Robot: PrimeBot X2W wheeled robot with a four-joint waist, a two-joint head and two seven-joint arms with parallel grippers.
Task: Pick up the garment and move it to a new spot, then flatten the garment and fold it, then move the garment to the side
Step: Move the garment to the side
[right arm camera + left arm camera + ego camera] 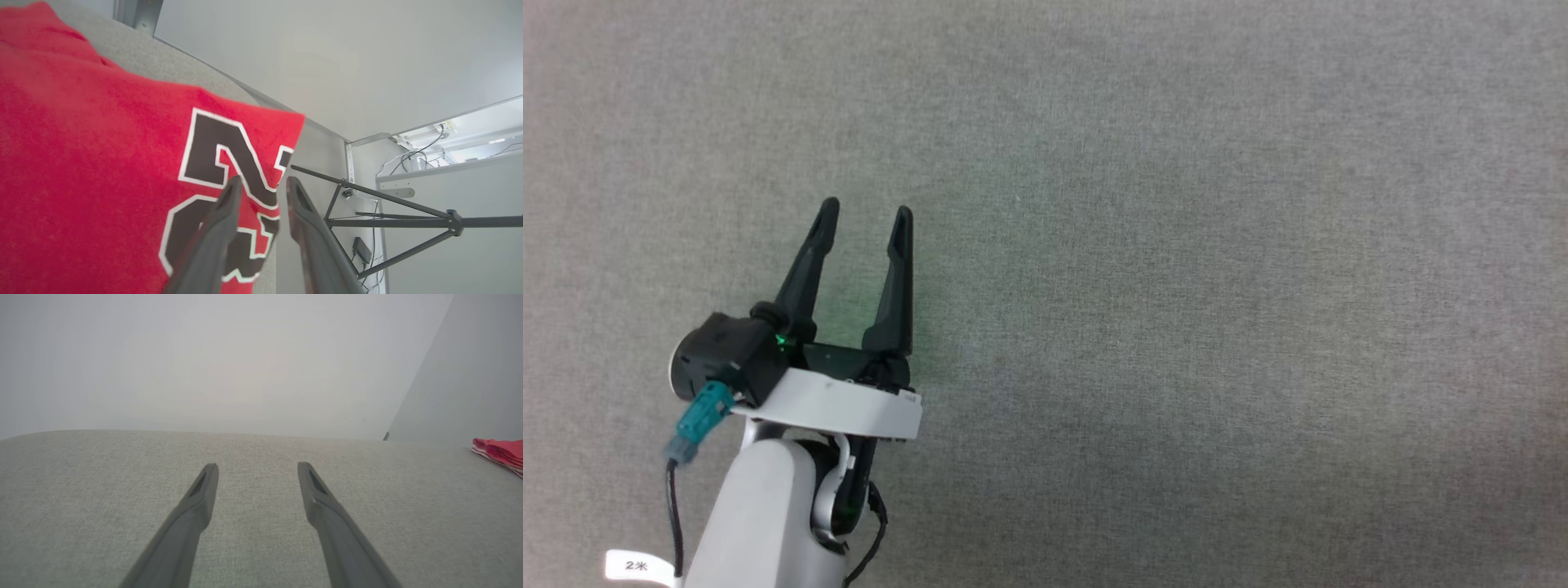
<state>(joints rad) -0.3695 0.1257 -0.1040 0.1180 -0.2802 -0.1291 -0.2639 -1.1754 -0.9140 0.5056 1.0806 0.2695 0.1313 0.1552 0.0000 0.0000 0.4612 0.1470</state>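
Head view: the left claw (866, 209) hangs over the bare grey table (1176, 245), its 2 fingers well spread and holding nothing.

Left wrist view: the red shirt (500, 451) lies on the table at the far right edge, well apart from this claw.

Right wrist view: the right claw (263, 181) is at the shirt's printed corner. 1 finger lies over the black number and the other just past the hem, narrowly parted, apparently gripping nothing. The right arm is nearer, so it probably makes the next grab.

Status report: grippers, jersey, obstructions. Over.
Left gripper open, empty, over grey surface. Right gripper open, over jersey. Jersey lies near surface's edge. No obstruction seen.
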